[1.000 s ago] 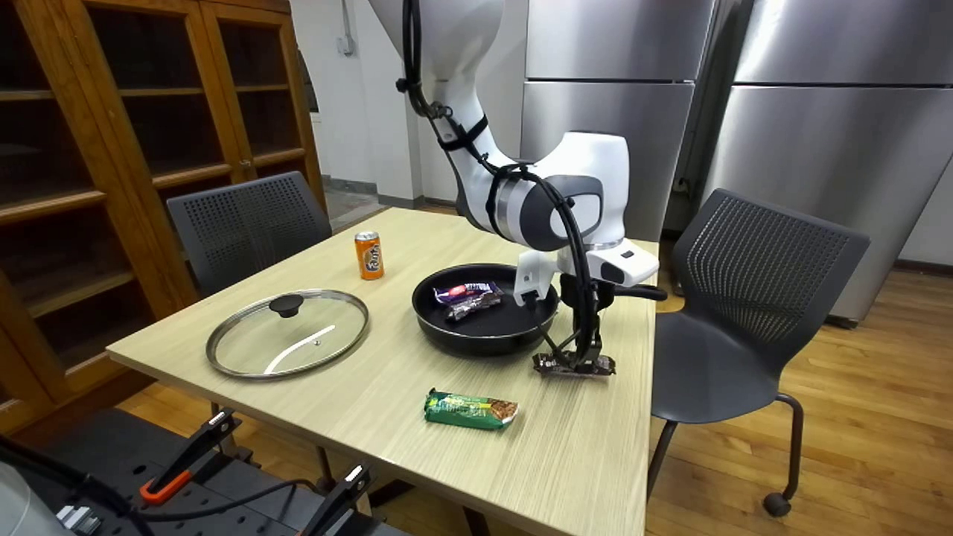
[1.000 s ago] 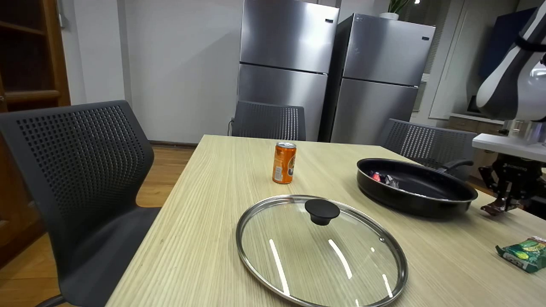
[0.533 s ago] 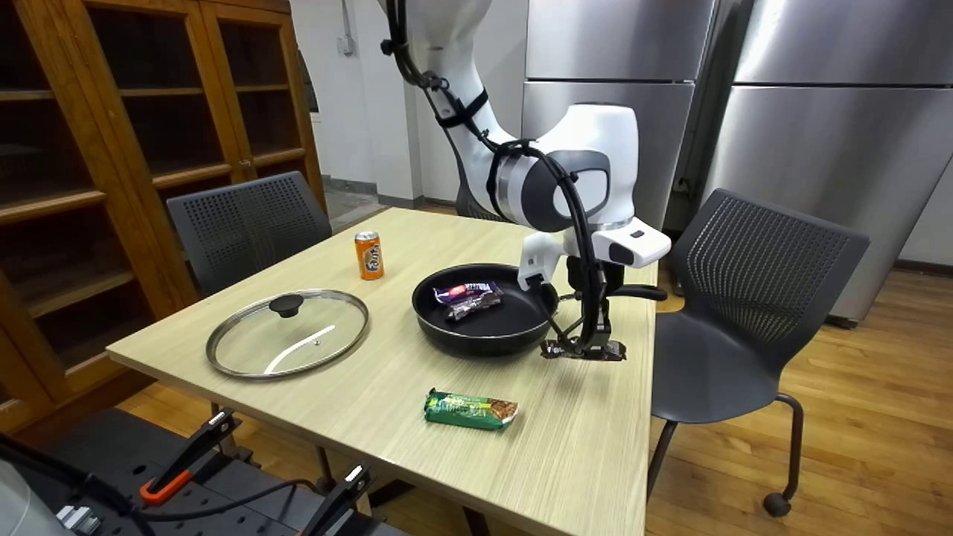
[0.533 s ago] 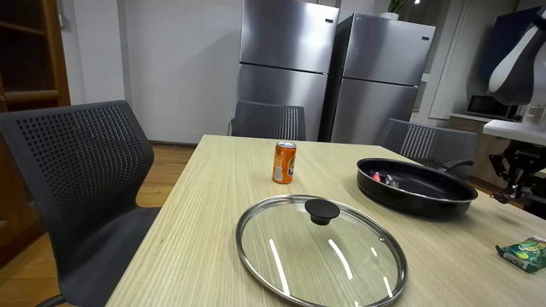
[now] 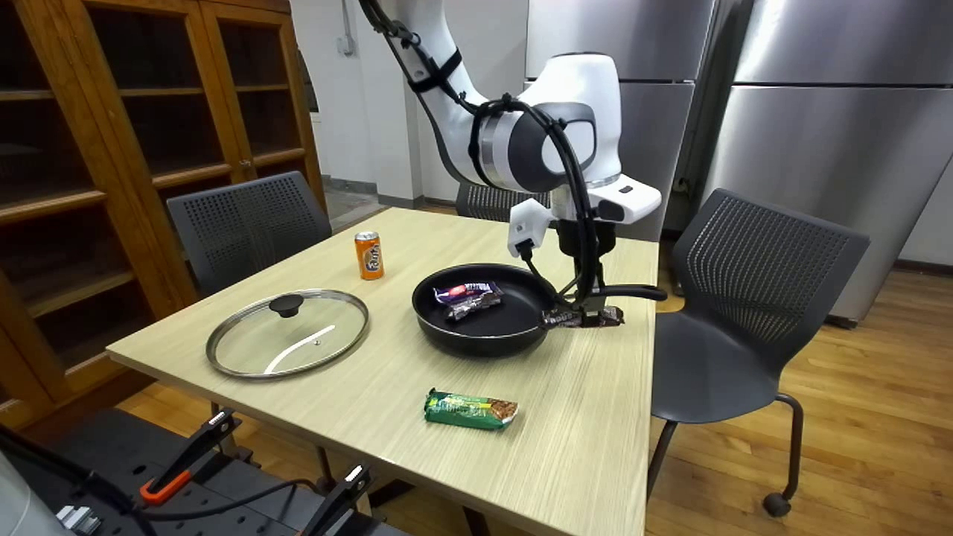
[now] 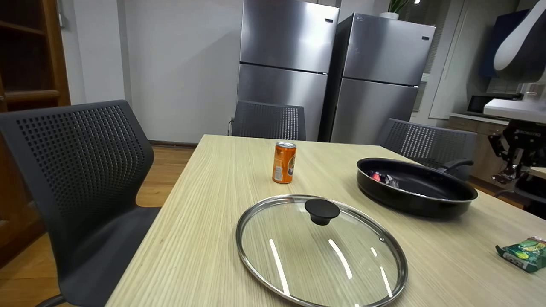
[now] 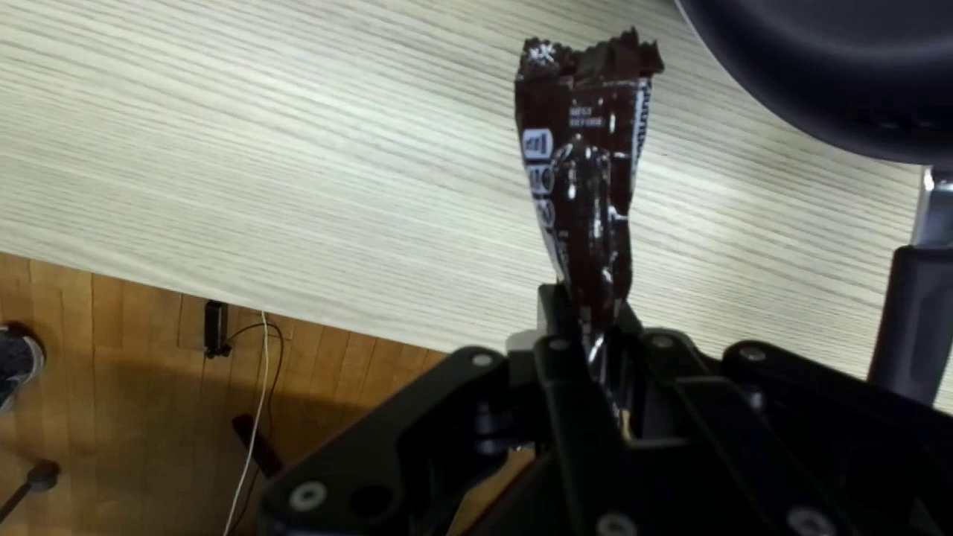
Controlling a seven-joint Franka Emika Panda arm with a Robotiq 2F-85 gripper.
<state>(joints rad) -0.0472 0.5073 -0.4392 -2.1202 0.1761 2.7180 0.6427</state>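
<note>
My gripper point(image 7: 590, 316) is shut on a dark brown wrapped bar point(image 7: 584, 156), pinching it so that one end sticks out beyond the fingers. In an exterior view the bar point(image 5: 563, 318) hangs above the table, in front of the pan's handle point(image 5: 633, 291). The black pan point(image 5: 484, 341) stands close by, with a purple wrapped bar point(image 5: 476, 289) and a second dark wrapped bar point(image 5: 473, 304) inside it. A green snack packet point(image 5: 470, 411) lies on the table nearer that camera. The part of the held bar between the fingers is hidden.
A glass lid point(image 5: 290, 335) with a black knob point(image 6: 322, 209) lies flat on the table. Behind it stands an orange can point(image 6: 284, 164). Dark chairs point(image 5: 733, 298) point(image 6: 81, 170) surround the table point(image 5: 551, 447), whose edge shows in the wrist view.
My gripper has lifted the brown bar from the table. The pan, lid, can and green packet have stayed put.
</note>
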